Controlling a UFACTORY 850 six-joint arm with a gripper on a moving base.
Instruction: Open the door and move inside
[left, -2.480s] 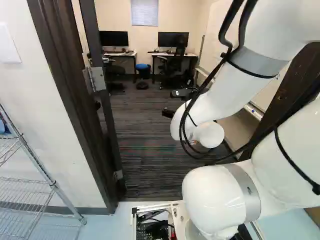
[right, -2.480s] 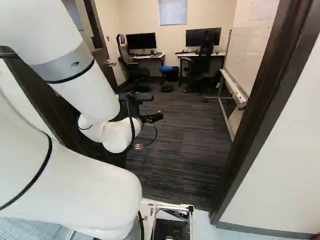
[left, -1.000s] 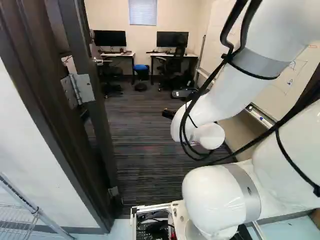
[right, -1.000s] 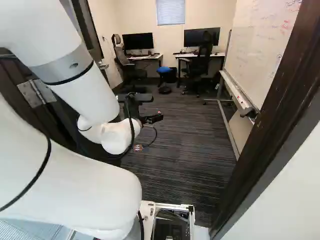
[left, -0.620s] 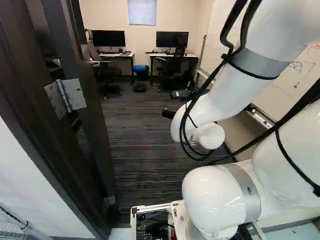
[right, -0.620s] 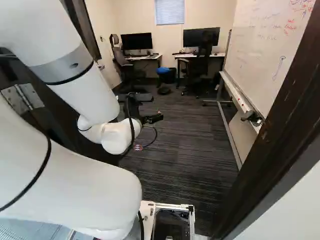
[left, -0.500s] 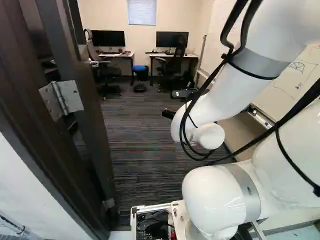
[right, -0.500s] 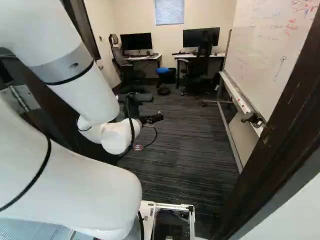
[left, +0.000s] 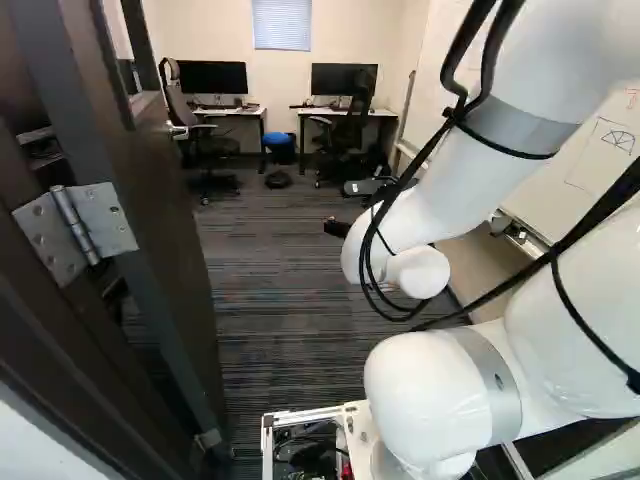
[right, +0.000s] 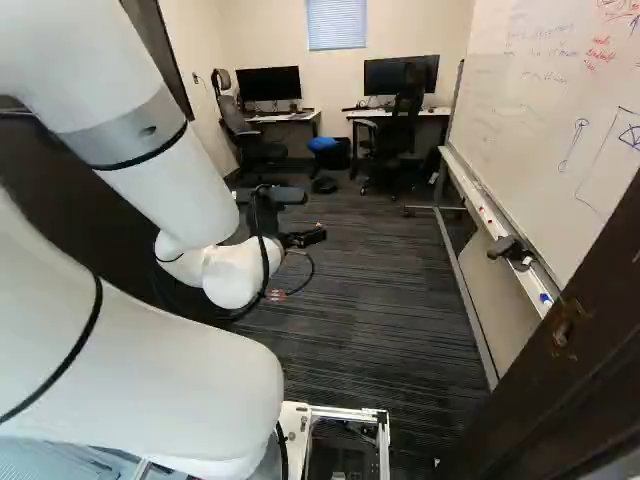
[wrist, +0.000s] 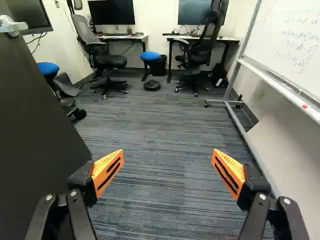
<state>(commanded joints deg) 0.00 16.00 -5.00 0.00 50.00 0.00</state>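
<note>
The gripper shows beyond the arm in the left base view (left: 337, 228) and in the right base view (right: 304, 238). In the wrist view the gripper (wrist: 167, 172) stands open, only carpet visible between its orange pads. The dark door (left: 165, 210) is swung inward at the left of the left base view, its hinge (left: 80, 230) toward the near frame. In the wrist view the door (wrist: 35, 135) stands beside one finger, with its silver handle (wrist: 12, 26) near the top edge; no contact shows. The right door frame (right: 560, 385) stands close at the right base view's lower right.
A whiteboard on a wheeled stand (right: 555, 130) lines the right side. Two desks (right: 285, 117) with monitors, office chairs (wrist: 202, 50) and a blue stool (wrist: 150, 56) stand at the far wall. Dark striped carpet (right: 370, 300) covers the floor.
The base has moved forward into the doorway; door, hinge and both frame sides have come nearer and slid outward in the base views. The arm has kept its pose.
</note>
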